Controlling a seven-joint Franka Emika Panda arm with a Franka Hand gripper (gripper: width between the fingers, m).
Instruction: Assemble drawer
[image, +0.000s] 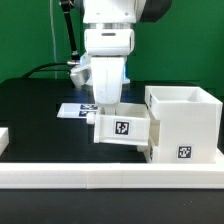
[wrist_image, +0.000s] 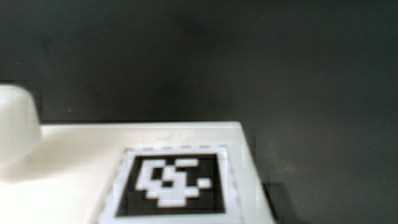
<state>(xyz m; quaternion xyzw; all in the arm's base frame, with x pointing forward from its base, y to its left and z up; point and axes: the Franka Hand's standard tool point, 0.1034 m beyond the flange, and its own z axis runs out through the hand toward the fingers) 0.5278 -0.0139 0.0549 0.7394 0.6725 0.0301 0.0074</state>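
Observation:
The tall white housing (image: 185, 125) stands at the exterior view's right, a tag on its front. One small white tray (image: 122, 128) with a tag on its near wall sits against the housing's left side, slightly above the table. My gripper (image: 103, 106) reaches down from above onto the tray's far left part and appears shut on its wall; the fingertips are hidden behind the tray. In the wrist view the tray's tagged face (wrist_image: 173, 180) fills the lower part, very close and blurred. The second tray is shut, low in the housing.
A long low white border rail (image: 100, 178) runs along the table's front. Another white rail piece (image: 4, 138) shows at the left edge. The marker board (image: 72, 110) lies flat behind the tray. A rounded white shape (wrist_image: 15, 125) sits beside the tagged face.

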